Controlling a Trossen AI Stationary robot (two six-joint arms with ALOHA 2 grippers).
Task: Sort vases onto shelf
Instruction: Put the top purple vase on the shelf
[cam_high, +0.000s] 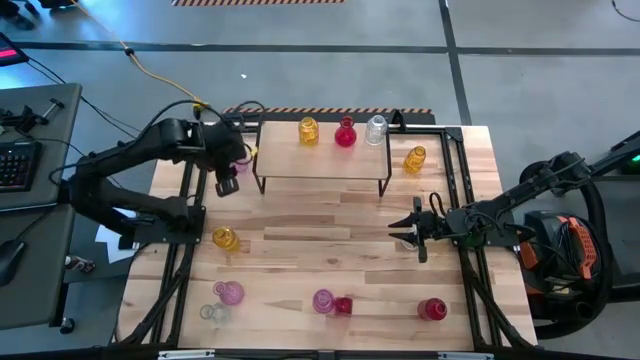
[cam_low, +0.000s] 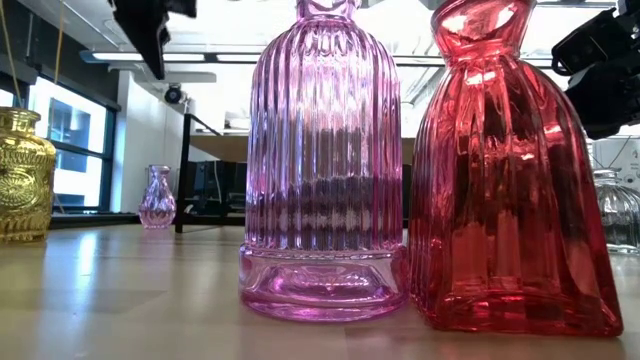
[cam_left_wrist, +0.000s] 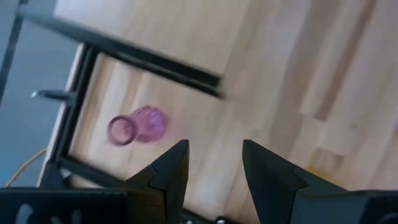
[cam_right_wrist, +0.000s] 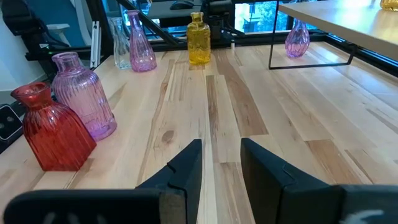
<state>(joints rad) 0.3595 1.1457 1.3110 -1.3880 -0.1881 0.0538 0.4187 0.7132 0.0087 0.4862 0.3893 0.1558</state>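
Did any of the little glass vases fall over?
None has clearly fallen. The small pink glass vase beside the low wooden shelf might look tipped in the left wrist view, but in the low view it stands upright.

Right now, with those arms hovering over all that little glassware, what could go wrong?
The left gripper, open, hangs close to a small pink vase by the shelf; a careless descent might tip it. The shelf's three vases stand in a close row, so adding another could bump one off. Near the table's front, a pink vase and a red vase stand so close that grasping one may topple the other.
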